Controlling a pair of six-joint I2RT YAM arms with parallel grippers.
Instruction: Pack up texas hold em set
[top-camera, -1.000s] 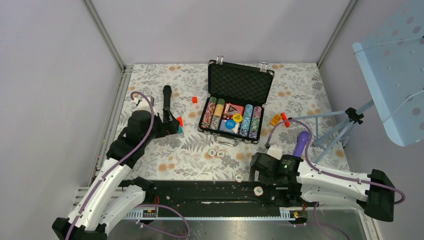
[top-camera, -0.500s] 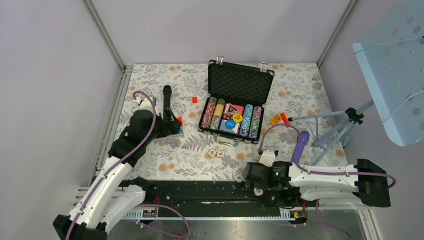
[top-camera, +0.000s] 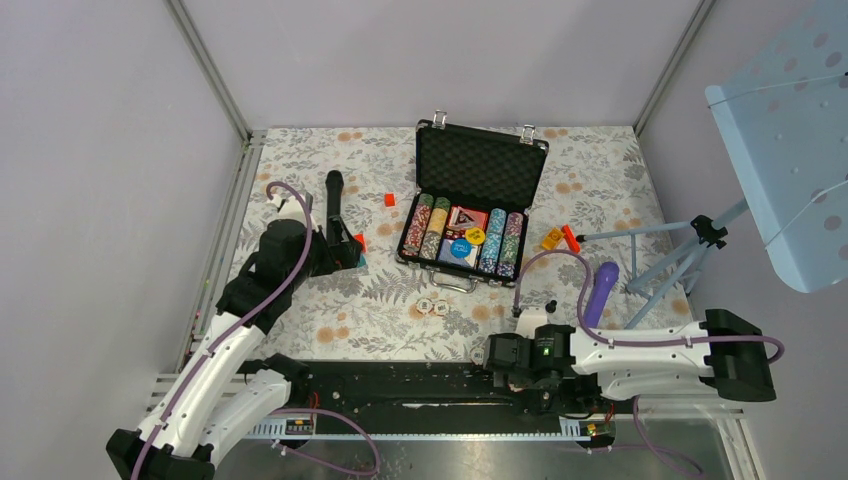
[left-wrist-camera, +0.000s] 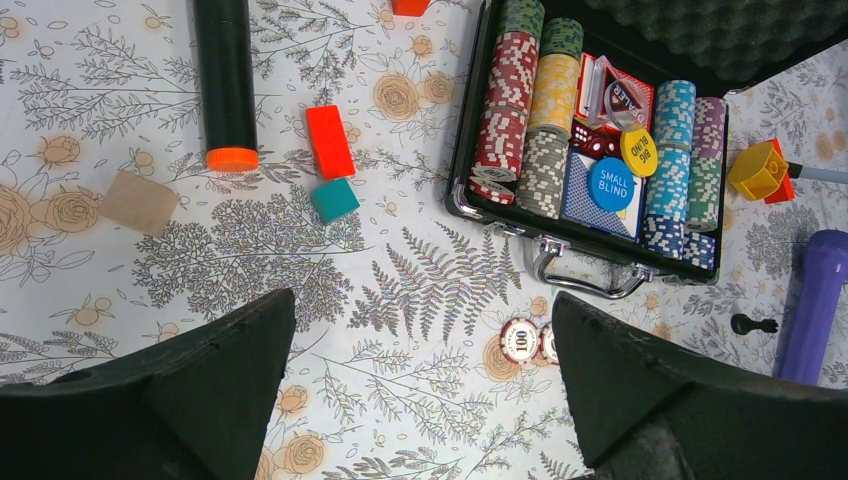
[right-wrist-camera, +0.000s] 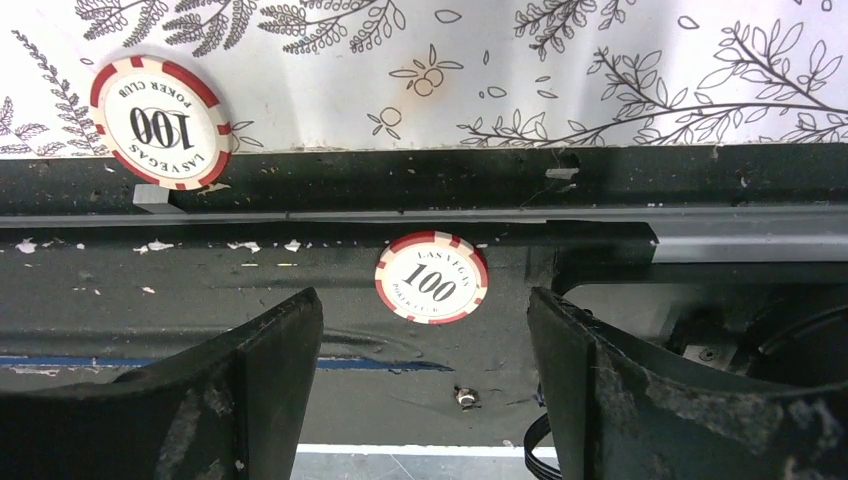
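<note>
- Four poker chips lie outside the black briefcase (top-camera: 481, 166), which stands open at 12 o'clock on the table with its chip rows (left-wrist-camera: 508, 100) nearly full.
- The step in hand, as I judge it, is picking up the rail chip (right-wrist-camera: 431, 277), which lies flat on the black rail (right-wrist-camera: 700, 190) along the table's 6 o'clock edge.
- The right gripper (right-wrist-camera: 422, 310) hangs above that chip with its jaws spread wide and nothing held. The chip shows between the fingers, untouched, a little toward 12 o'clock of their midline.
- To do it well, nudge the gripper toward 12 o'clock until the chip is centred. Then come straight down so the fingertips bracket its rim at 3 and 9 o'clock, and close slowly.
- A flat chip on hard metal gives little to bite. Closing fast would likely flick it off the rail, so pressing lightly down while closing should help.
- The rail's raised lip at 12 o'clock of the chip may serve as a backstop if the chip slides.
- The edge chip (right-wrist-camera: 160, 122) sits at 10 o'clock from the rail chip, on the floral tablecloth (right-wrist-camera: 600, 60) right at its border. Keep the 9 o'clock finger clear of it.
- A pair of chips (left-wrist-camera: 520, 340) lies side by side at 6 o'clock of the briefcase handle.
- The left gripper (left-wrist-camera: 420, 310) hovers over the cloth with its jaws fully apart and empty, the briefcase at its 1 o'clock.
</note>
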